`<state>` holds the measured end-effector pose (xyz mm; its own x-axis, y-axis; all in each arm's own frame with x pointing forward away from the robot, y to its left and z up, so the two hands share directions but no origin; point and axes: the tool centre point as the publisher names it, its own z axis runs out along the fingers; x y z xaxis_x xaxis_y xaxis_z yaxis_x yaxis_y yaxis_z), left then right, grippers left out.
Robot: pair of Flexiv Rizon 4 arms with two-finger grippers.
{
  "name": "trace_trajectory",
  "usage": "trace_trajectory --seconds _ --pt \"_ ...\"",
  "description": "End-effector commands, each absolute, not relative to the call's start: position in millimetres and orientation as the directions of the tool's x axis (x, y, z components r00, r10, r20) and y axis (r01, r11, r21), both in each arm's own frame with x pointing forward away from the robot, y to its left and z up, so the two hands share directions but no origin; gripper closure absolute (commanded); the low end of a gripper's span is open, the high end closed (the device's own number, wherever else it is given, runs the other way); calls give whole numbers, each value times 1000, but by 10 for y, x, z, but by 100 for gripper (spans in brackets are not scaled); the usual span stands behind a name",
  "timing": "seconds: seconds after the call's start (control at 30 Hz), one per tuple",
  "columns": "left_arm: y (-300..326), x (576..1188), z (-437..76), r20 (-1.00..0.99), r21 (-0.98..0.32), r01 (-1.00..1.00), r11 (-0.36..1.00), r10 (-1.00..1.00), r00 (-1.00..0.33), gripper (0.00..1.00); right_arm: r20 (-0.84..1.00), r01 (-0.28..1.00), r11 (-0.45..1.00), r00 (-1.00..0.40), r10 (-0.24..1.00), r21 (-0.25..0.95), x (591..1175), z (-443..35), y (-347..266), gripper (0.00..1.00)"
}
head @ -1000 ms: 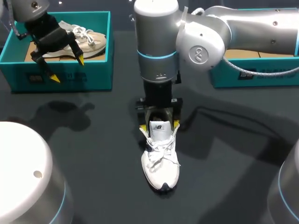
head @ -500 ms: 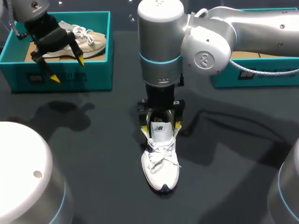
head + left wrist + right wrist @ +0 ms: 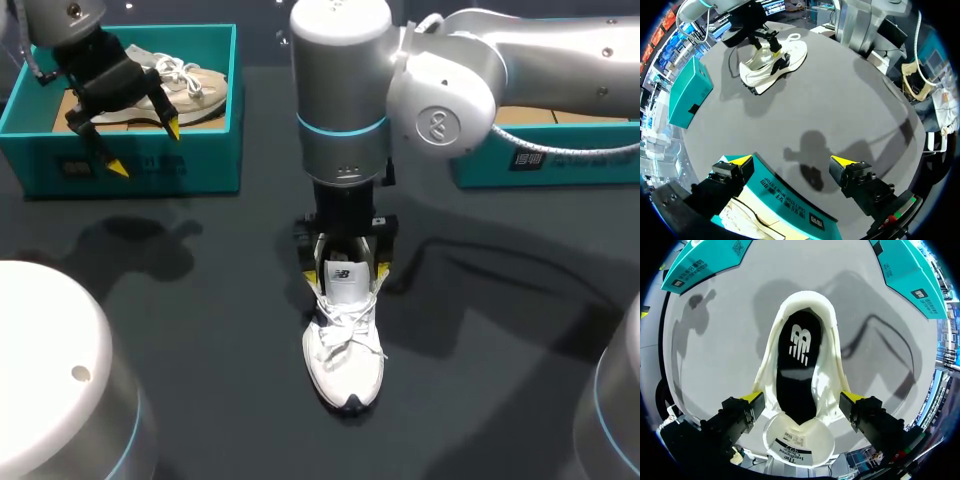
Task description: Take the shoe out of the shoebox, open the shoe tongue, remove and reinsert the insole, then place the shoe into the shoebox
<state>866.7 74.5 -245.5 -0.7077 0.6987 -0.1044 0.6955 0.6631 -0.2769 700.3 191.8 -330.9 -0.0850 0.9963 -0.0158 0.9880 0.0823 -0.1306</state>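
Shoe beneath right arm, insole apparently inside, left fingers apart above shoebox.

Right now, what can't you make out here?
- Head view: white shoe's heel and opening, hidden under the right arm; most of the right shoebox too.
- Any view: whether the right claw presses the shoe.
- Right wrist view: toe and laces, cut off under the claw.
- Left wrist view: beige shoe in the left shoebox, mostly cut off behind the left claw.
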Motion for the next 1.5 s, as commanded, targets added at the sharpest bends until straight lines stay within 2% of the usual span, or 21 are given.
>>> trace_trajectory --seconds 0.03,0.83,1.5 --pt "750 8659 -2453 -104 -274 696 664 699 -708 0 -14 987 81 -84 996 -138 6983 -3322 1932 0" --pt "750 8659 -2453 -104 -274 696 664 699 -708 0 -11 987 40 -42 999 -157 6742 -3228 1903 0" --pt "750 8659 -2453 -104 -274 696 664 699 -708 0 -9 989 -25 24 1000 -144 6242 -2978 1875 0"
